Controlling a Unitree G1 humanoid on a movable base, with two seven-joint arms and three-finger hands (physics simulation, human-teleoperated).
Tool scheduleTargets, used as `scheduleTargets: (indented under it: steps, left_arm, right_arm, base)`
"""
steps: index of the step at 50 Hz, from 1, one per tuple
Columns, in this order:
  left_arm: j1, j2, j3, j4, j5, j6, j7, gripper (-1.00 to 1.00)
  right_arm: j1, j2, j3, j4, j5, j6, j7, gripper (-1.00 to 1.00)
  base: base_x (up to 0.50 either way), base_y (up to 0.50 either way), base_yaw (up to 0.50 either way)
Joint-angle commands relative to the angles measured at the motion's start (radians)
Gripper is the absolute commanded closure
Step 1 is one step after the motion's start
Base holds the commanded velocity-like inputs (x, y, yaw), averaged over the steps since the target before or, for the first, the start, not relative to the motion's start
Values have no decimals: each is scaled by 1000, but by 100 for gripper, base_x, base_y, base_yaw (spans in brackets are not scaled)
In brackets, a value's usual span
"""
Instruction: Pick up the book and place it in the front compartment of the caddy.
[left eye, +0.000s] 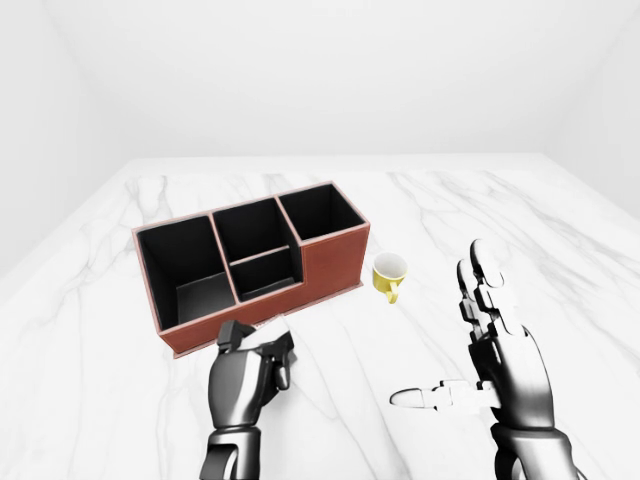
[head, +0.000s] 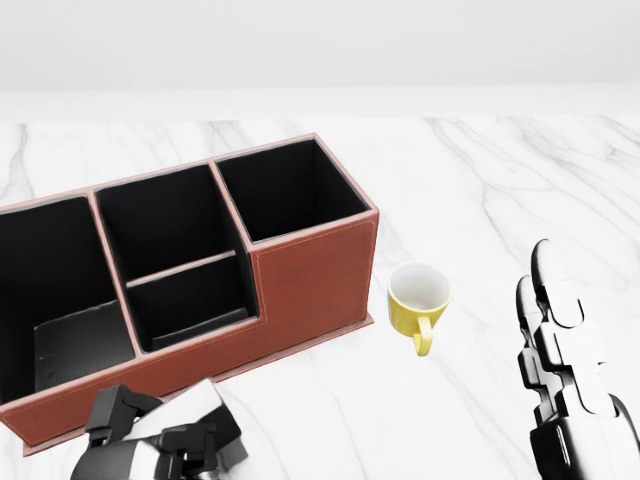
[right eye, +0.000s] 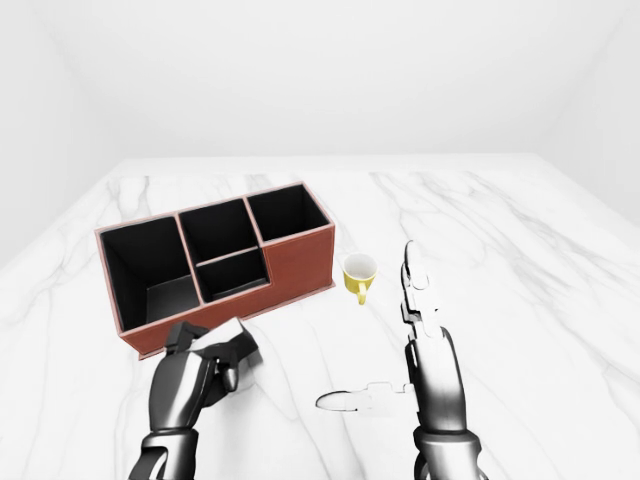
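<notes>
Left-eye view: the left hand (left eye: 252, 352) grips a thin white book (left eye: 272, 330) just below the red-brown leather caddy (left eye: 330, 262) on the white marble desk (left eye: 560, 260); light, stiff, likely slick, best pinched by its edges; right hand (left eye: 485, 345) spread open

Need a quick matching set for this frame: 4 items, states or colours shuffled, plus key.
Items:
1. caddy
2. mug
3. left hand
4. right hand

Descriptions:
A. fingers open, holding nothing
B. yellow outside, white inside
C. fingers closed round a white book
D. reddish-brown outside, black compartments

Pairs: 1-D, 2-B, 3-C, 4-A
</notes>
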Motion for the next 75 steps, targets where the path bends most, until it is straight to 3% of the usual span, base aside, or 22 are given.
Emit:
scheduleTargets:
  steps: [1, 7, 13, 18, 20, 21, 23, 26, 33, 35, 40, 44, 48, 53, 60, 66, 69, 75]
  left_arm:
    - [90, 32, -67, -258, 120, 0, 72, 100]
    - [137, 68, -133, -441, 167, 0, 111, 100]
    - [122, 82, -206, -537, 242, 0, 103, 100]
    - [98, 87, -287, -604, 320, 0, 50, 100]
    - [62, 72, -290, -618, 353, 0, 8, 100]
    - [16, 48, -280, -631, 383, 0, -50, 100]
    - [-7, 29, -275, -642, 414, 0, -79, 100]
    - [-114, -52, -265, -690, 506, 0, -256, 100]
    - [-284, -184, -193, -718, 607, 0, -487, 100]
    - [-388, -220, -110, -674, 610, 0, -592, 100]
    - [-567, -260, 30, -599, 610, 0, -683, 100]
    - [-695, -256, 107, -526, 596, 0, -759, 100]
    - [-822, -201, 196, -387, 586, 0, -764, 100]
    - [-918, -145, 239, -286, 567, 0, -788, 100]
    - [-1078, -95, 245, -95, 506, 0, -751, 100]
    - [-1161, -81, 251, 65, 406, 0, -742, 100]
    - [-1195, -61, 253, 181, 426, 0, -681, 100]
    - [-1254, -34, 269, 354, 352, 0, -608, 100]
  right_arm:
    - [-4, 0, 0, 2, -1, 0, 2, -100]
    - [-13, 1, 0, 5, -2, 0, 3, -100]
    - [-23, 0, 3, 13, -4, 0, 2, -100]
    - [-16, -1, 1, 10, -1, 0, 2, -100]
    - [-13, 0, -5, 11, 4, 0, 4, -100]
    - [-13, 1, -8, 13, 6, 0, 5, -100]
    - [-13, 3, -9, 13, 5, 0, 7, -100]
    - [-15, 6, -13, 17, 7, 0, 9, -100]
    - [-24, 5, -5, 30, -2, 0, 8, -100]
    - [-20, 5, -9, 28, 3, 0, 8, -100]
    - [-29, 8, -12, 40, 3, 0, 11, -100]
    - [-34, 5, -4, 43, -3, 0, 8, -100]
    - [-26, 4, -7, 35, 1, 0, 7, -100]
    - [-38, 5, -1, 44, -6, 0, 4, -100]
    - [-44, 1, 1, 45, -5, 0, 0, -100]
    - [-47, 2, -1, 51, -4, 0, 0, -100]
    - [-50, 2, -1, 54, -4, 0, 0, -100]
    - [-47, 1, 0, 53, -4, 0, 0, -100]
  base:
    - [0, 0, 0]
    - [0, 0, 0]
    - [0, 0, 0]
    - [0, 0, 0]
    - [0, 0, 0]
    - [0, 0, 0]
    - [0, 0, 0]
    - [0, 0, 0]
    - [0, 0, 0]
    - [0, 0, 0]
    - [0, 0, 0]
    - [0, 0, 0]
    - [0, 0, 0]
    - [0, 0, 0]
    - [0, 0, 0]
    - [0, 0, 0]
    - [0, 0, 0]
    - [0, 0, 0]
